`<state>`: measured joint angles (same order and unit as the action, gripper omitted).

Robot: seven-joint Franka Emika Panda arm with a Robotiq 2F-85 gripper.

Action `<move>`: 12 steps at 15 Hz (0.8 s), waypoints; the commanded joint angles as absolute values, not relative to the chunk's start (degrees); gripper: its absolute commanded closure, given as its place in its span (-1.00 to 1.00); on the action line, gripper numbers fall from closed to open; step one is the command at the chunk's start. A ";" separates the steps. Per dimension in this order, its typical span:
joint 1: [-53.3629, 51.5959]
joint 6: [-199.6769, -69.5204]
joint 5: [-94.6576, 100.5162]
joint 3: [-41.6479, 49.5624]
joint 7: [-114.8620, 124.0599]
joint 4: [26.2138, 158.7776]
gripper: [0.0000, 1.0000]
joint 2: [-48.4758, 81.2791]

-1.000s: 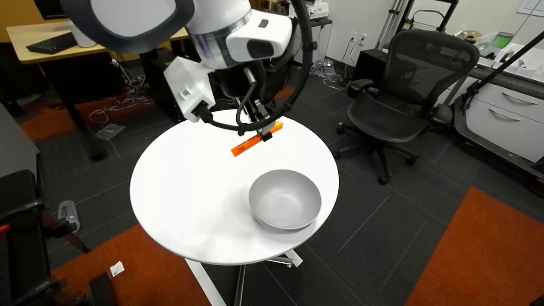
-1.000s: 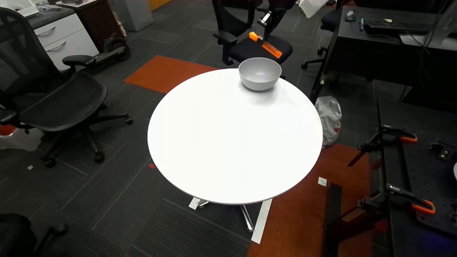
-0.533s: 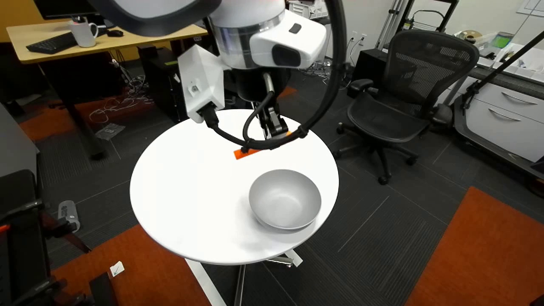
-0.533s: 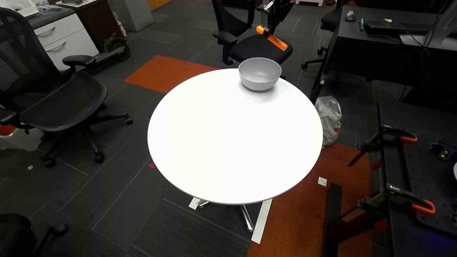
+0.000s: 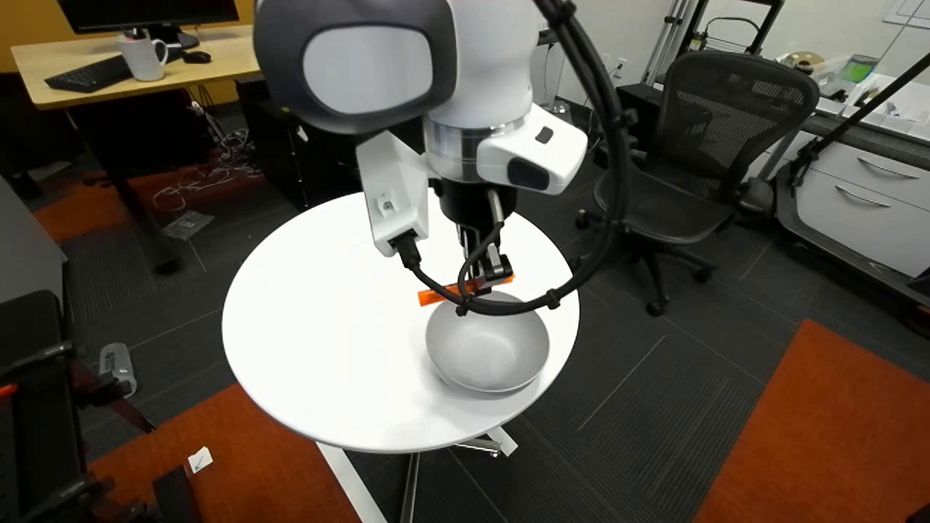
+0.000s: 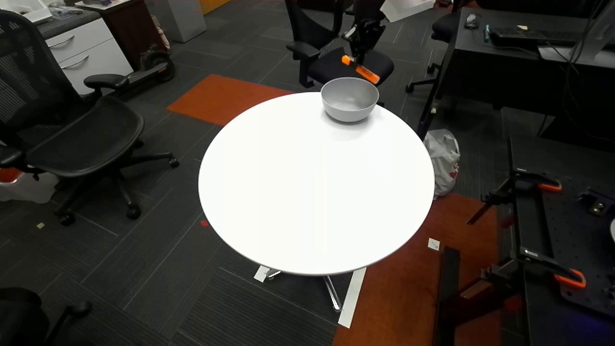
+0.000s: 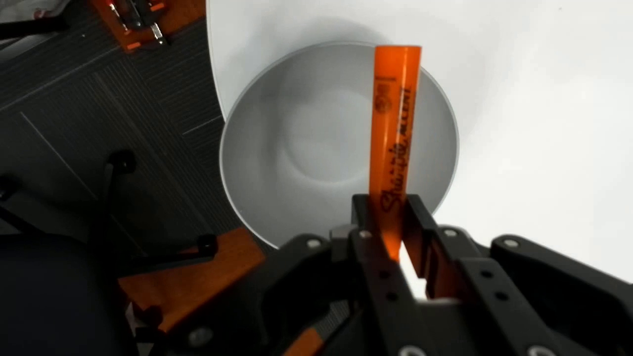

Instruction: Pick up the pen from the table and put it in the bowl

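Note:
My gripper (image 7: pixel 387 210) is shut on the orange pen (image 7: pixel 394 118), with one finger against each side of it. The pen is held off the table, roughly level, and crosses over the bowl (image 7: pixel 321 153) in the wrist view. In an exterior view the pen (image 5: pixel 434 296) and gripper (image 5: pixel 485 285) are at the bowl's (image 5: pixel 485 352) edge, with a black cable crossing in front of both. In an exterior view the pen (image 6: pixel 367 74) hangs just above the bowl's (image 6: pixel 349 111) rim, under the gripper (image 6: pixel 357 61). The bowl stands upright on the round white table (image 5: pixel 320 334), near its edge.
A black mesh chair (image 5: pixel 734 94) stands beside the table. A dark chair seat (image 6: pixel 331 67) is beyond the bowl. A wooden desk (image 5: pixel 225 62) holds a white mug (image 5: pixel 142 58). A black bench with orange-tipped clamps (image 6: pixel 569 278) and a plastic bag (image 6: pixel 442 163) are near the table.
The arm has moved the gripper and pen toward the bowl and lower, rightward and down in an exterior view. The pen stays gripped. The bowl has not moved.

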<state>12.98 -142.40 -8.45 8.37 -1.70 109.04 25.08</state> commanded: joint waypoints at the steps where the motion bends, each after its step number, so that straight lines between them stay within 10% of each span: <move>1: 12.80 -139.65 -7.94 8.65 1.92 102.62 0.90 30.36; 5: 12.90 -138.43 -7.52 9.14 4.73 98.65 0.90 34.14; 6: 13.11 -137.93 -7.81 9.01 5.03 97.75 0.11 34.90; 12: 13.47 -134.85 -7.98 8.86 5.67 93.49 -0.64 37.78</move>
<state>13.14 -138.08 -8.18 8.83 4.12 97.01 36.20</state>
